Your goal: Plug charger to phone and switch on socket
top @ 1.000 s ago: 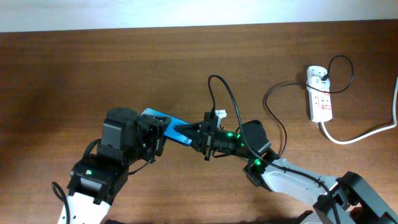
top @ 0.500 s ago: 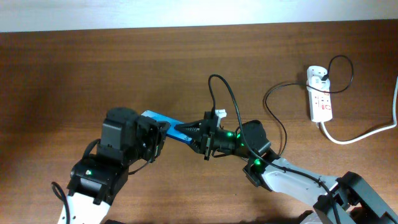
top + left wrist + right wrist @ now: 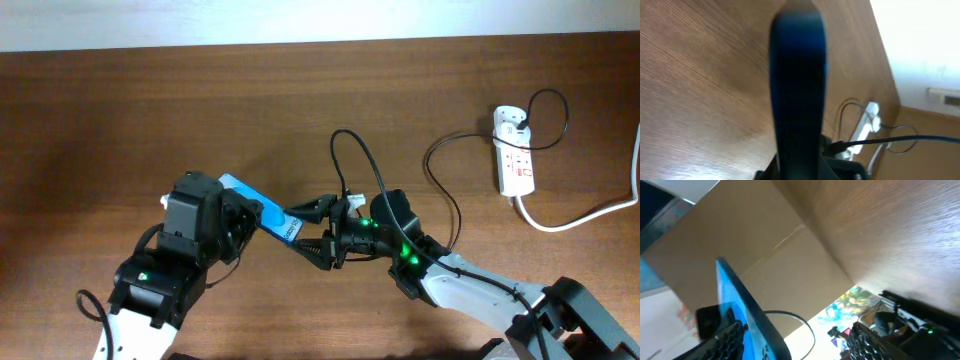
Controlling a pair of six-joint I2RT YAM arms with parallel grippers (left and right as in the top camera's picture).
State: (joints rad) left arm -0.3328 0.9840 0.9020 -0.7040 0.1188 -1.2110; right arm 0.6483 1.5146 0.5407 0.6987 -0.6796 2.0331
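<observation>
The phone [image 3: 262, 212], blue-screened, is lifted off the table with my left gripper [image 3: 243, 215] shut on its left part. In the left wrist view the phone [image 3: 797, 85] stands edge-on up the middle. My right gripper [image 3: 312, 232] is open, its fingers spread on either side of the phone's right end. In the right wrist view the phone [image 3: 747, 317] leans against the left finger [image 3: 722, 337]. The charger's black cable [image 3: 362, 160] loops from the adapter in the socket [image 3: 515, 155] down to the right gripper. I cannot tell whether its plug tip [image 3: 836, 146] sits in the phone.
The socket's thick white cord [image 3: 580, 215] runs off the right edge. The black cable makes a second loop [image 3: 440, 190] between the right arm and the socket. Bare wooden table [image 3: 150, 110] spreads to the left and back.
My right gripper has opened wide and dropped slightly toward the front. The left gripper has shut on the phone, which has shifted a little to the left.
</observation>
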